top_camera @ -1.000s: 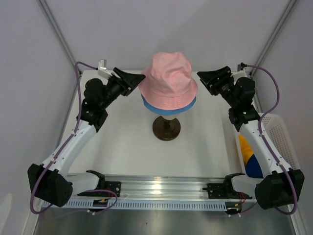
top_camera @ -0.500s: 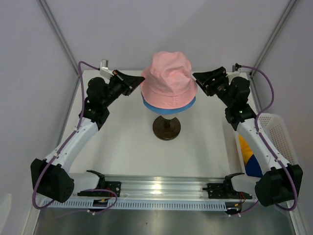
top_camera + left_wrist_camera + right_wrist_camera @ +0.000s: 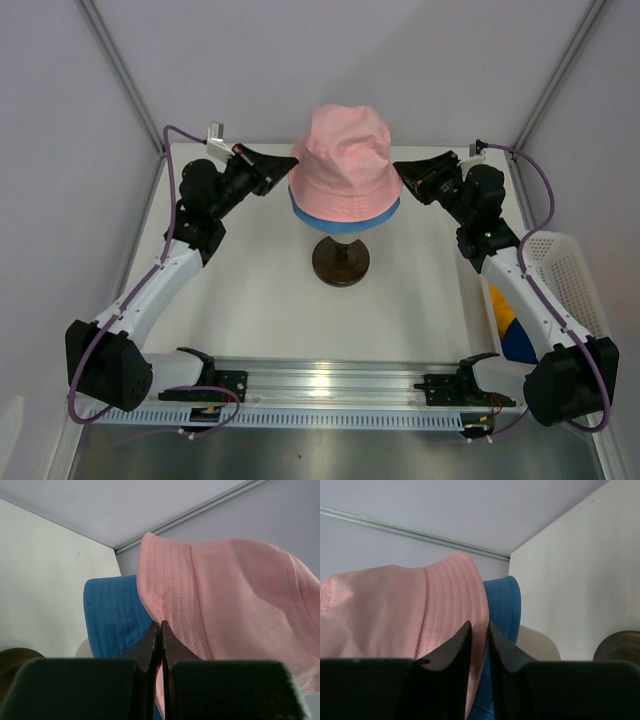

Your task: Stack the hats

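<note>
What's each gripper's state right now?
Left gripper: closed, fingers pinching the pink hat by its brim.
Right gripper: open, the same brim between its fingers, not clamped yet.

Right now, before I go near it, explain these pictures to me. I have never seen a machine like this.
This is a robot: two arms bolted at the near edge of a white table. One picture looks down from above; the other two come from a camera on each wrist, looking along its fingers. In the middle stands a dark-based head form wearing a light blue hat with a pink hat over it. The left end effector is shut on the pink hat's brim; the right end effector has the opposite brim between jaws a little apart. At the right, partly behind the arm, lie a yellow-orange hat and a navy hat in a white basket.
</note>
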Robot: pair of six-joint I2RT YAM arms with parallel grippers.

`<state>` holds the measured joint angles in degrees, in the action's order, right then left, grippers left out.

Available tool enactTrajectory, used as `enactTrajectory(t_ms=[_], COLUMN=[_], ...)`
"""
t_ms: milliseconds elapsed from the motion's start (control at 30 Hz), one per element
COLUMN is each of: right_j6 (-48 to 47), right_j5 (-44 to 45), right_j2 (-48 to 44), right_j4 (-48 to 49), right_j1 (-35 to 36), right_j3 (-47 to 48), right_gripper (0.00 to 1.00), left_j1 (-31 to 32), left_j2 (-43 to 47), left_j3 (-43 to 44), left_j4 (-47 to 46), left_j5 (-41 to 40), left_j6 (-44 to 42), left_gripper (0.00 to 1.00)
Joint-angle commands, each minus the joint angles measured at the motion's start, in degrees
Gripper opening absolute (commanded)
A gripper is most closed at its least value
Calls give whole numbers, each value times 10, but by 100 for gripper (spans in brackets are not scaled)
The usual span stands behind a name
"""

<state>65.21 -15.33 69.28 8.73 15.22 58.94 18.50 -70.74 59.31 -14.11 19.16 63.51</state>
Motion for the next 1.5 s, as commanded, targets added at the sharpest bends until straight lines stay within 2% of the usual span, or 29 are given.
enactTrajectory(t_ms=[0, 67, 500, 733, 1000, 1267, 1400, 1467], right_j6=[14, 11, -11, 10, -22, -63, -94, -107], right_j5=[15, 17, 22, 36, 39, 36, 36, 35], right_j2=[-24, -24, -12, -42, -54, -71, -70, -68], right_j4=[30, 35, 17, 44, 25, -9, -42, -49], right_j1=[5, 6, 5, 5, 2, -27, -38, -39], right_j3=[-10, -10, -27, -106, -109, -90, -59, -45], right_gripper=[20, 0, 0, 0, 0, 0, 0, 0], left_j1=[1, 1, 1, 1, 1, 8, 12, 12], left_j2=[-9, -10, 10, 27, 42, 43, 63, 73], left_j3=[-2, -3, -28, -44, -87, -75, -123, -129], left_j4=[-22, -16, 115, 154, 145, 149, 97, 95], left_j5=[19, 19, -5, -8, -4, 2, 7, 0], left_j6=[4, -1, 2, -24, -37, -59, -45, -51], left_gripper=[1, 1, 1, 1, 1, 1, 1, 5])
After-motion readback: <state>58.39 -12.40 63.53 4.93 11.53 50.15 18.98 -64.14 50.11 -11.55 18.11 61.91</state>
